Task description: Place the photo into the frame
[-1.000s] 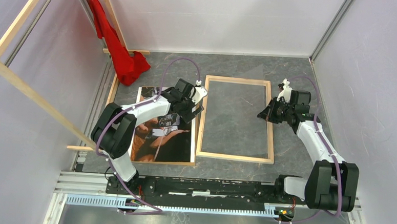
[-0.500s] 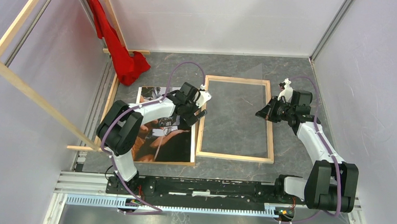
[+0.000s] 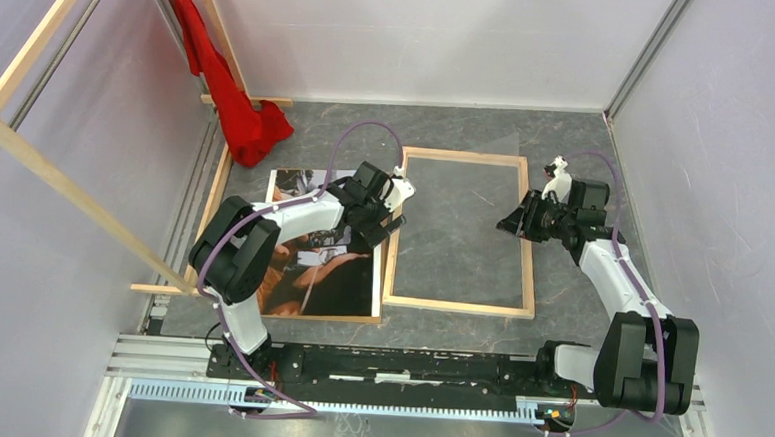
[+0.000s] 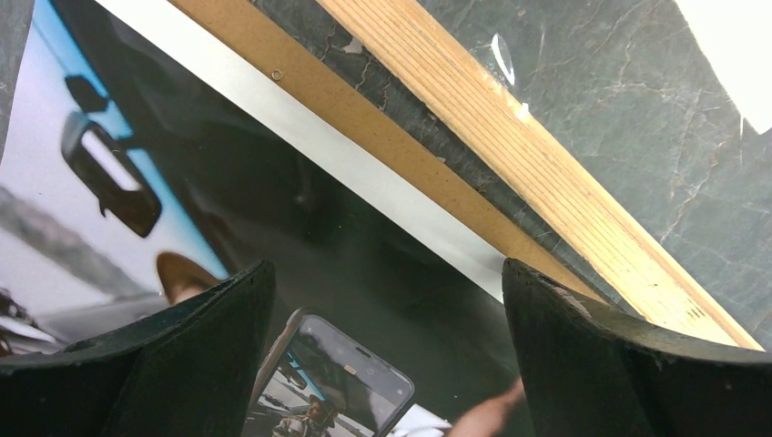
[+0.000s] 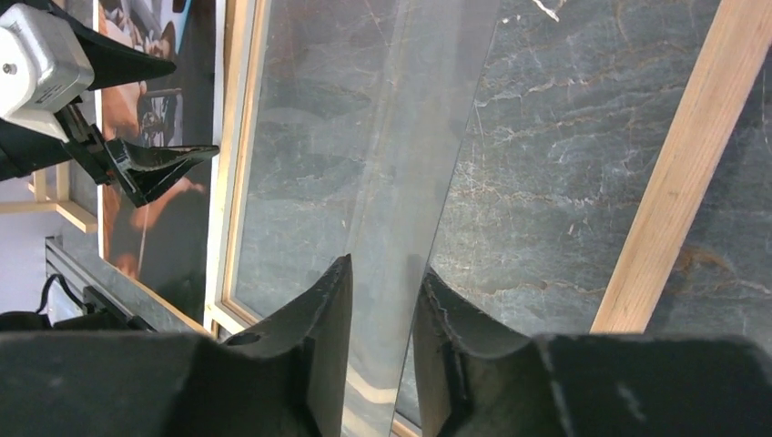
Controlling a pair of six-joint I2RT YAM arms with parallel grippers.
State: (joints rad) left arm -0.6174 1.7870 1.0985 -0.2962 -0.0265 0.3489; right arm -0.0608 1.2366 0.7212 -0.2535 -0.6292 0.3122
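We see the frame [image 3: 459, 305] lying flat, pale wood face up, mid desk [image 3: 428, 326], w/ grey desk surface showing through its opening. The photo [image 3: 311, 265] lies picture-side up just beside it at 9 o'clock, outside the frame. It sits on a brown backing board [image 4: 364, 114], whose edge peeks out along the photo's 3 o'clock side. A thin strip of desk separates board and frame rail.

The left end effector [image 3: 383, 221] is over the photo's 3 o'clock edge, toward the 2 o'clock corner. In the left wrist view its fingers [image 4: 182, 364] are spread wide, nothing between them, w/ the print below. We can't tell if the tips touch the paper.

The right end effector [image 3: 513, 225] is at the frame's 3 o'clock rail, upper half, pointing toward 9 o'clock. A clear sheet [image 5: 401, 182] lies across the frame opening; its 1 o'clock corner pokes past the frame. In the right wrist view the fingers are nearly together, a narrow gap left, and the sheet's edge runs thru that gap. Whether they actually clamp it, we can't tell.

A red cloth [image 3: 239, 111] hangs and pools at 11 o'clock of the photo.
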